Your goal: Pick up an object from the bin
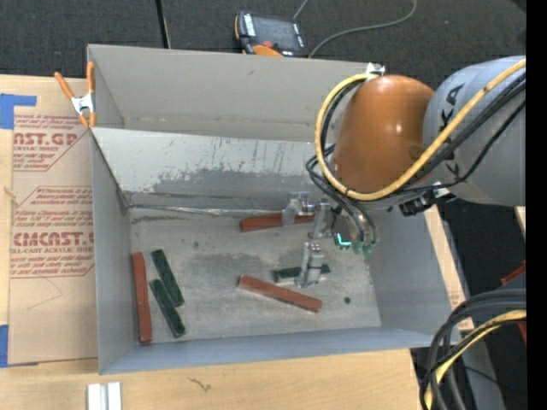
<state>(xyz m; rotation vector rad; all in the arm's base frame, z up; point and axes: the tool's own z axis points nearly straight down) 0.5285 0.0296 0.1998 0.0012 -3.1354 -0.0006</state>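
My gripper [313, 272] hangs low over the bin floor, right of the middle. Its tip is at the right end of a small dark green block [289, 274], which lies flat and pokes out to the left. Just below them a red-brown stick [279, 293] lies at a slant on the floor. A shorter red-brown stick [261, 223] lies further back, to the left of the gripper's body. Whether the gripper touches the green block I cannot tell.
By the left wall a long red-brown stick [141, 298] lies lengthwise, with two dark green sticks [166, 277] [168, 308] beside it. The arm with its orange cover reaches in over the bin's right rim.
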